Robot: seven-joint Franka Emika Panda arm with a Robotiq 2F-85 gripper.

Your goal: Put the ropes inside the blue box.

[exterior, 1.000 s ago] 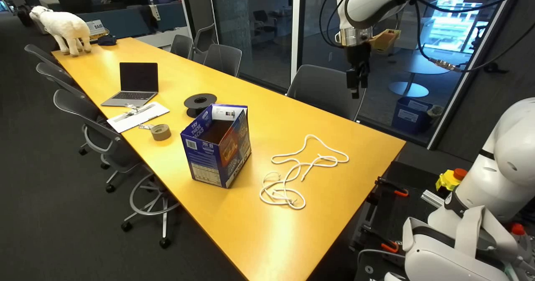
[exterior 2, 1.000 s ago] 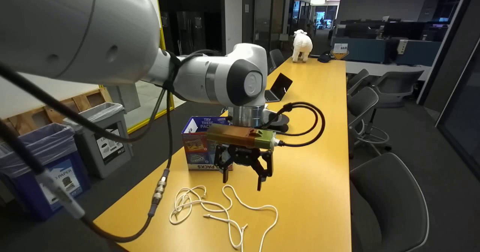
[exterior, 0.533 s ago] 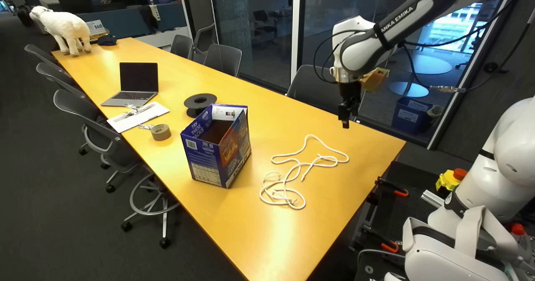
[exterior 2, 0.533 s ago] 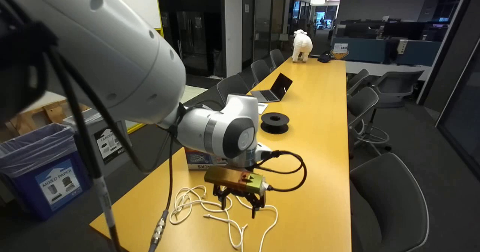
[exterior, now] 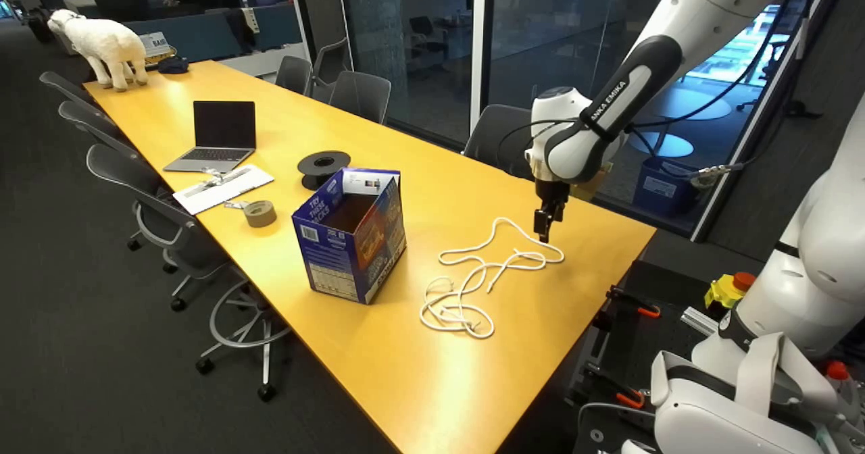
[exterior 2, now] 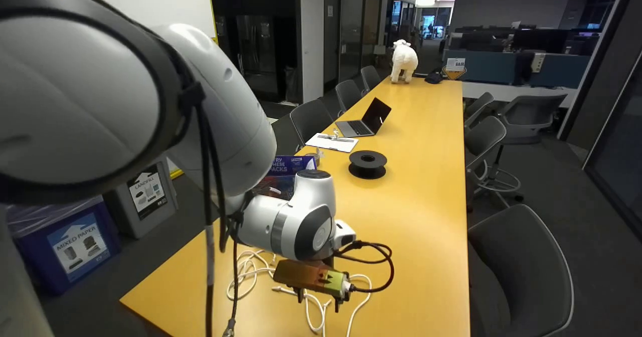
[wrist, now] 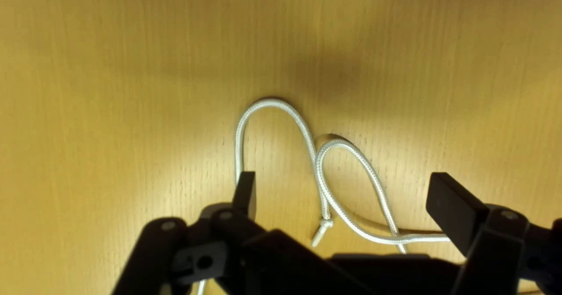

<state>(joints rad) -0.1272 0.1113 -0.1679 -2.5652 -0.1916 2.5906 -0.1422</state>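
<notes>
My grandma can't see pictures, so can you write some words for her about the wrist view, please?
White rope lies in loops on a yellow-brown table, seen from above, below the robot's open hand. The hand's two dark fingers are spread apart, and a small knot near one end shows between them.

An office, furnished much like a meeting area, is being suggested by a long wooden table (exterior: 439, 184), which is being lined on both sides by grey chairs (exterior 2: 521, 262). An open laptop (exterior: 225, 125) is being borne by the table. To one side, a boundary is being formed by a glass wall (exterior: 412, 79). Past the table's far end, a work area is being marked off by low blue partitions (exterior 2: 494, 68), above which dark monitors (exterior 2: 544, 41) are being glimpsed. A mixed-paper bin (exterior 2: 37, 249) and a landfill bin (exterior 2: 119, 204) are being identified by labels (exterior 2: 77, 246).
</notes>
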